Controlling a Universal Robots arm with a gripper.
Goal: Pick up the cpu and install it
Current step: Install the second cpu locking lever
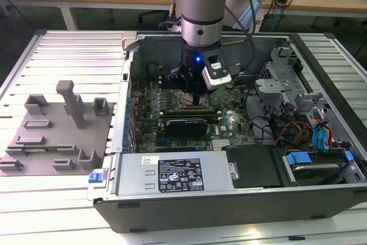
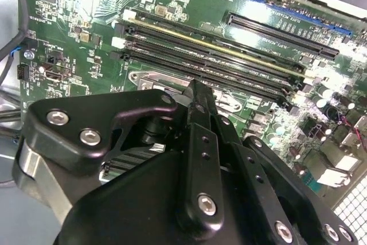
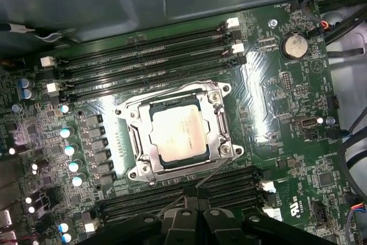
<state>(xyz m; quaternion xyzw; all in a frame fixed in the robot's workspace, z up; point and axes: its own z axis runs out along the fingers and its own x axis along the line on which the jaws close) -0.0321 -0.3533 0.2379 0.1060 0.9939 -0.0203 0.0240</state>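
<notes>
Cpu [image 3: 176, 134], flat silvery square chip, sits in metal socket frame [image 3: 221, 132] just ahead of pincer [image 3: 195, 202]; fingers together, empty. Risk, my judgement: pincer clipping frame, unseating chip.

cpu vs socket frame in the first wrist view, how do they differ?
The cpu is a plain, flat, pale silvery square; the socket frame is a duller metal border with screws at its corners. The cpu is the smaller and lies inside; the frame is larger and surrounds it on all sides. Both are square, sit flat on the green board and are turned at the same slight angle.
</notes>
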